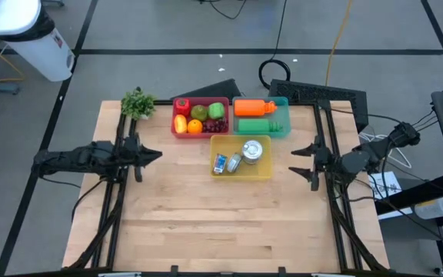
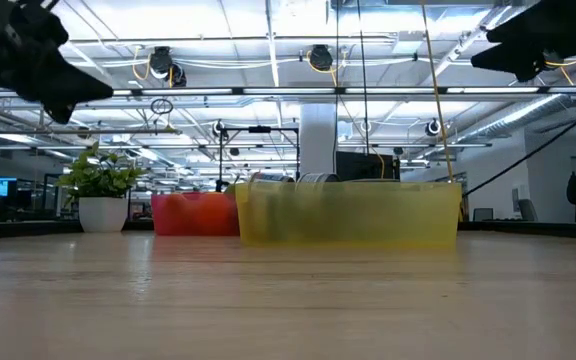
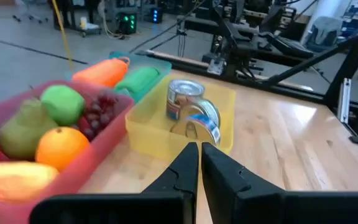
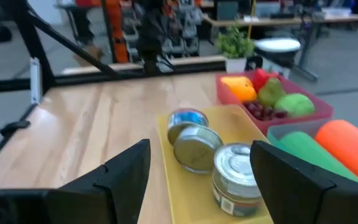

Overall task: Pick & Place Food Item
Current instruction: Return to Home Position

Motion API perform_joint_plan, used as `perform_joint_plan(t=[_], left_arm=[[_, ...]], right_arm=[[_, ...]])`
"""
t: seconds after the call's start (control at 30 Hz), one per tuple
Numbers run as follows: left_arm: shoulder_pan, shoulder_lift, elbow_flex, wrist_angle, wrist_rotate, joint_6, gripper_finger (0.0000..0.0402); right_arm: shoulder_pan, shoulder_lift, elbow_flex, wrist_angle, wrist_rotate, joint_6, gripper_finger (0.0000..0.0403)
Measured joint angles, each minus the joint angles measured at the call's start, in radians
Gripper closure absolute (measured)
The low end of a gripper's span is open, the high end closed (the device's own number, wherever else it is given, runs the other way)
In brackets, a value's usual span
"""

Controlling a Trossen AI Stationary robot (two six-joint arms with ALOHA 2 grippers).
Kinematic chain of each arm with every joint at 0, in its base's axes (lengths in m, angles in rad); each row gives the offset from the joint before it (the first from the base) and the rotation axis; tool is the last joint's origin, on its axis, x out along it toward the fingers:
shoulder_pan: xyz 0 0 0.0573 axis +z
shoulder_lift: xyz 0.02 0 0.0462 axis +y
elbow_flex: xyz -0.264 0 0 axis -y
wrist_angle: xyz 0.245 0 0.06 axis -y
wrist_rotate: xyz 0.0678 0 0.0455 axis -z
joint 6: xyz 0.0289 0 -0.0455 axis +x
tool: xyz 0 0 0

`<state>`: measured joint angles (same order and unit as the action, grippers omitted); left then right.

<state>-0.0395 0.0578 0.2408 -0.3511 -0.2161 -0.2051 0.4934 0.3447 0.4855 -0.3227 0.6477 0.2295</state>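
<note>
High view first: the pale wooden table (image 1: 206, 223) is bare across its near half, planks running side to side, and everything I care about sits along the far edge. The red bin (image 1: 202, 135) holds the fruit: an orange (image 1: 195, 127), a green pear (image 1: 199, 113), dark red grapes (image 1: 217, 125) and more packed around them. Just beside it on the right is a teal bin (image 1: 283, 115) with an orange bottle (image 1: 254, 107) and a green bottle (image 1: 256, 125) lying in it. The yellow bin (image 1: 241, 176) sits just in front of those two, and the three cans (image 1: 254, 150) are inside it. A small potted plant (image 1: 138, 102) stands at the red bin's left.

My left gripper (image 1: 151, 155) hangs over the table's left side, well apart from the bins. On its wrist view the fingers (image 3: 182, 171) are pressed nearly together with nothing between them. My right gripper (image 1: 300, 161) hangs over the right side, near the yellow bin, its fingers (image 4: 126, 168) spread wide and empty.

Beyond the table I see grey floor crossed by dark tape lines, a white bin (image 1: 33, 38) at the far left, and a yellow cable (image 1: 335, 46) trailing away. On the low view the room behind is a big open workshop under rows of bright ceiling lights (image 2: 228, 40).
</note>
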Motion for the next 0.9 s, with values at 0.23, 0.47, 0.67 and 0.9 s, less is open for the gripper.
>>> perform_joint_plan(t=[0.23, 0.47, 0.67, 0.9], left_arm=[[0.0, -0.052, -0.053, 0.013, 0.009, 0.019, 0.0376], [0.0, -0.052, -0.054, 0.033, 0.006, 0.051, 0.0376], [0.0, -0.052, -0.097, 0.131, 0.062, 0.053, 0.0376], [0.0, -0.051, -0.193, 0.299, 0.081, 0.044, 0.0376]], right_arm=[[0.0, -0.182, -0.142, 0.108, -0.023, -0.059, 0.0143], [-0.001, -0.343, -0.262, 0.193, -0.044, -0.119, 0.0141], [-0.001, -0.34, -0.286, 0.232, -0.127, -0.137, 0.0142], [-0.001, -0.342, -0.366, 0.378, -0.157, -0.181, 0.0143]])
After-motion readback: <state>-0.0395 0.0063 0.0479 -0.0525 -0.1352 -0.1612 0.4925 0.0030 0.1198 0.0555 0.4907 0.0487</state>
